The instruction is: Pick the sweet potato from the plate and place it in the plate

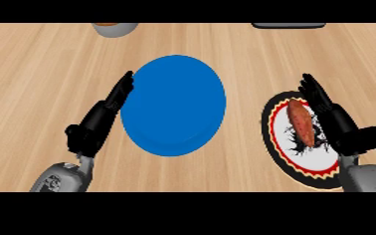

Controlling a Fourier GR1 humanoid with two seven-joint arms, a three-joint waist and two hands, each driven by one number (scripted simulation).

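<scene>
A reddish-brown sweet potato (302, 122) lies lengthwise on a patterned plate (282, 152) with a black, red and yellow rim at the right. My right hand (332, 114) is open, fingers straight, standing along the potato's right side over the plate, touching or nearly touching it. A plain blue plate (173, 104) sits in the middle of the wooden counter with nothing on it. My left hand (103, 114) rests open at the blue plate's left edge, fingers pointing up.
A grey bowl (115, 28) with something brown in it is cut off at the top left. A dark flat object (289, 25) shows at the top right edge. Bare wood lies between the two plates.
</scene>
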